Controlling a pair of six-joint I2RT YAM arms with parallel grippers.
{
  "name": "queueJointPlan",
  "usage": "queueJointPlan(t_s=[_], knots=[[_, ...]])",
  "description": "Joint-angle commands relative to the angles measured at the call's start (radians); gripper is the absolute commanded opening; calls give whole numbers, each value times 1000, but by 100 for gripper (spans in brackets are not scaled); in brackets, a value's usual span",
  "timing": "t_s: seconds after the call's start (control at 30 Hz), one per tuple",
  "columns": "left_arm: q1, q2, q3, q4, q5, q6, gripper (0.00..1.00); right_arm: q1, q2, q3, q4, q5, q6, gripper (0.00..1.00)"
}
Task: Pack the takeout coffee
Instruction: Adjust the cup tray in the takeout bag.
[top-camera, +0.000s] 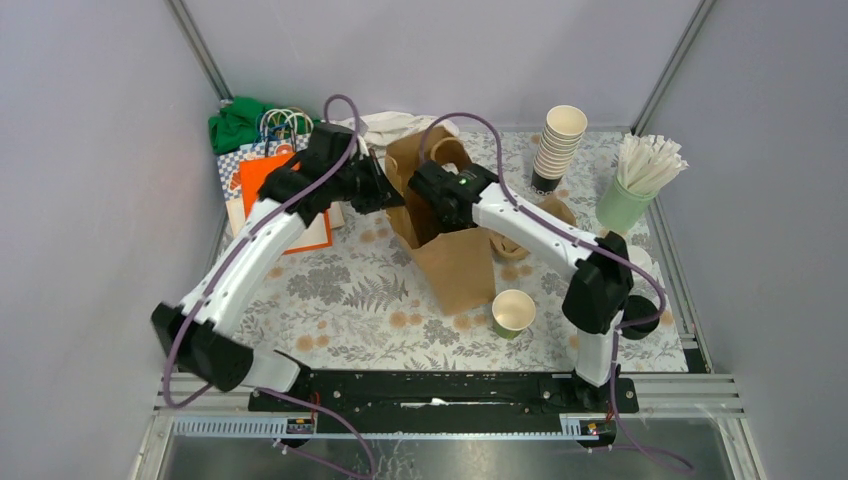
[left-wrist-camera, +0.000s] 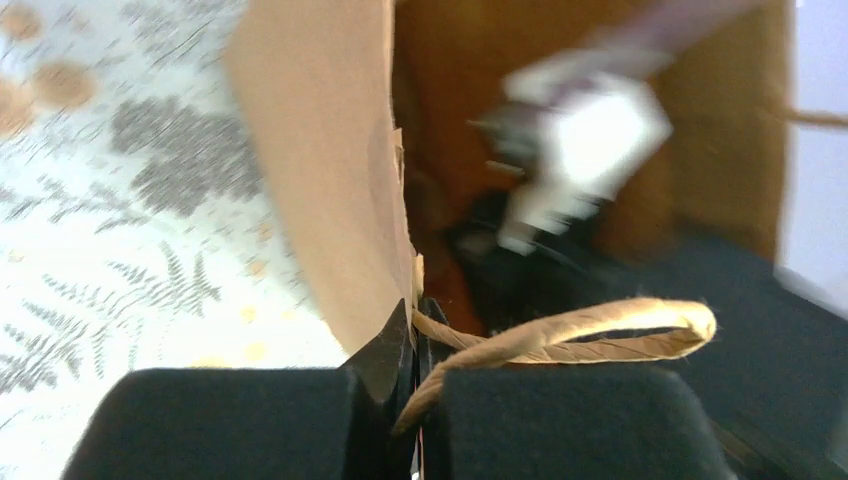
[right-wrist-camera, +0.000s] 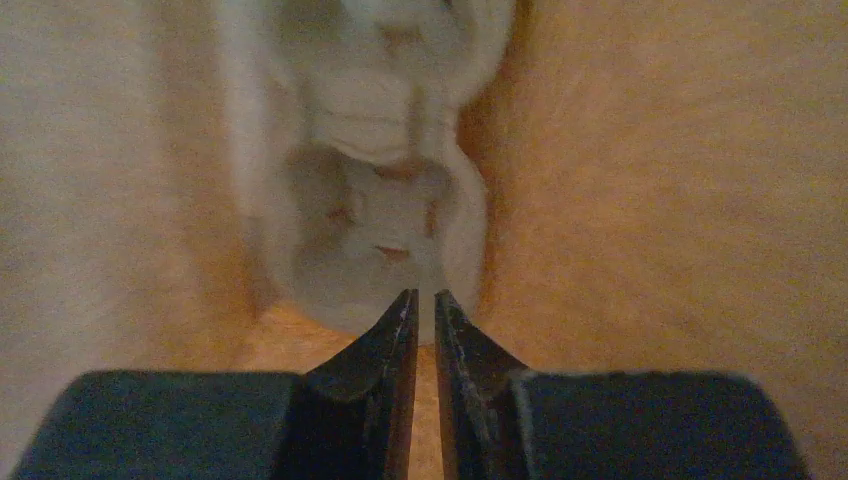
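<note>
Left gripper (left-wrist-camera: 415, 335) clamps the paper bag (left-wrist-camera: 320, 170) by its rim. Inside the bag, the right gripper (right-wrist-camera: 420, 305) hangs barely parted, empty, over a pale tray (right-wrist-camera: 380, 200). The lidless coffee cup (top-camera: 513, 312) stands just beside the bag, unpacked. Loading seems underway; next, lift it in upright.
</note>
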Motion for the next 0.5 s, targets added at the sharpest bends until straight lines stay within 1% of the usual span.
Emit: queueJointPlan(t_s=[0.0, 0.17, 0.33, 0.43, 0.47], knots=[[9, 103, -1, -162, -77, 45, 0, 26, -113, 94, -2, 46, 4, 19], [10, 131, 29, -173, -65, 58, 0, 27, -116, 156, 3, 10, 3, 21], [10, 130, 73, -174, -95, 83, 0, 27, -109, 333, 20, -16, -27, 25], [10, 128, 108, -174, -104, 97, 0, 27, -111, 445, 35, -23, -44, 32], [10, 127, 124, -174, -108, 101, 0, 26, -114, 466, 43, -22, -43, 39]])
